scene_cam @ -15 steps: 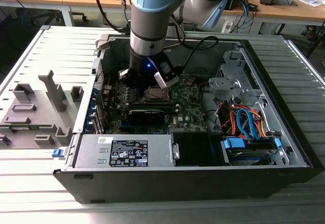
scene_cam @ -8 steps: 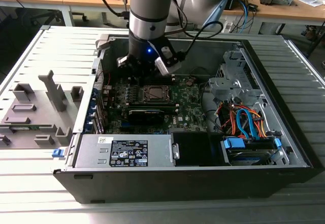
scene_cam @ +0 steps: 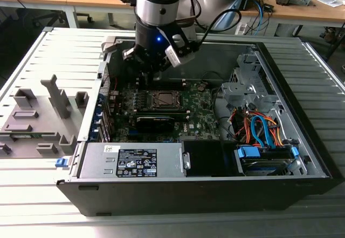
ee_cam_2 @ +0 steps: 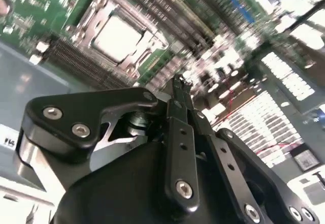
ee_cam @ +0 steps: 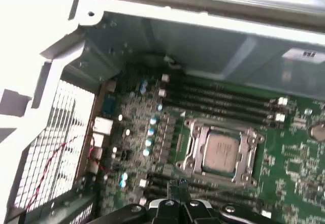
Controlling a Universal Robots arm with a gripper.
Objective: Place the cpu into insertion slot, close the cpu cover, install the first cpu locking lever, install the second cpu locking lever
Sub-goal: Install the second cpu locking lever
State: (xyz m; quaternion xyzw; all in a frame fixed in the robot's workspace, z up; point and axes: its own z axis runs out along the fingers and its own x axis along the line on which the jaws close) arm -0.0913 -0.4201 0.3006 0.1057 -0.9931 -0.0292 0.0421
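While the arm hangs over the open computer case, the cpu sits in the insertion slot.

Seen in both wrist views, the cpu cover lies flat around the chip's silvery face. The jaws of the gripper are pressed together, pinching nothing, above the motherboard just beside the socket, toward the exterior view's left.

A ribbed grey worktop carries two things directly — an open black computer case at its centre, and a grey fixture block at nine o'clock of the case.
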